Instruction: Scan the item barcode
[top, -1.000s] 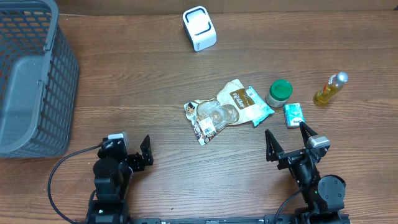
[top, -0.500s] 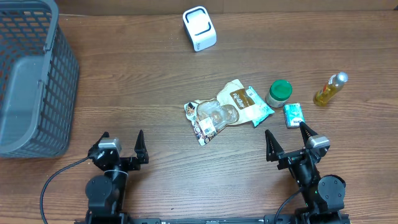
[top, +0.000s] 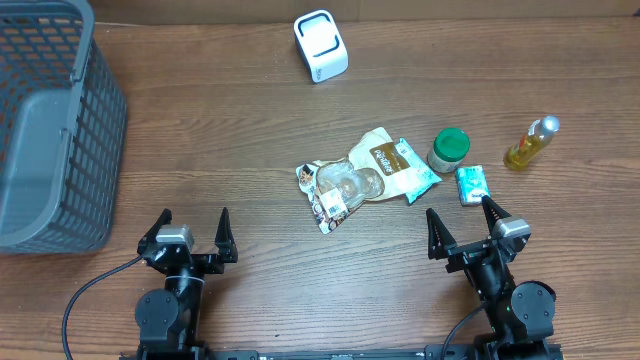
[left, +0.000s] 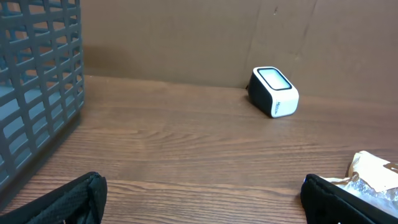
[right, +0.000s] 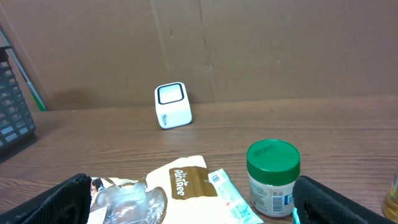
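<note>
The white barcode scanner (top: 321, 45) stands at the back of the table, also seen in the left wrist view (left: 274, 92) and the right wrist view (right: 171, 105). A heap of snack bags (top: 365, 175) lies mid-table, with a brown-and-white pouch (right: 186, 180) on top. Beside it are a green-lidded jar (top: 449, 150) (right: 273, 177), a small teal box (top: 471, 185) and a yellow oil bottle (top: 531, 143). My left gripper (top: 193, 222) (left: 202, 186) is open over bare wood near the front edge. My right gripper (top: 462, 225) (right: 189, 186) is open, just short of the teal box and jar, holding nothing.
A grey plastic basket (top: 45, 130) (left: 37, 93) fills the far left of the table. A cardboard wall runs behind the scanner. Bare wood lies between the left gripper and the bags.
The left gripper has swung round from a twisted pose to face straight up the table, fingers spread. The right arm and the items have not moved.
</note>
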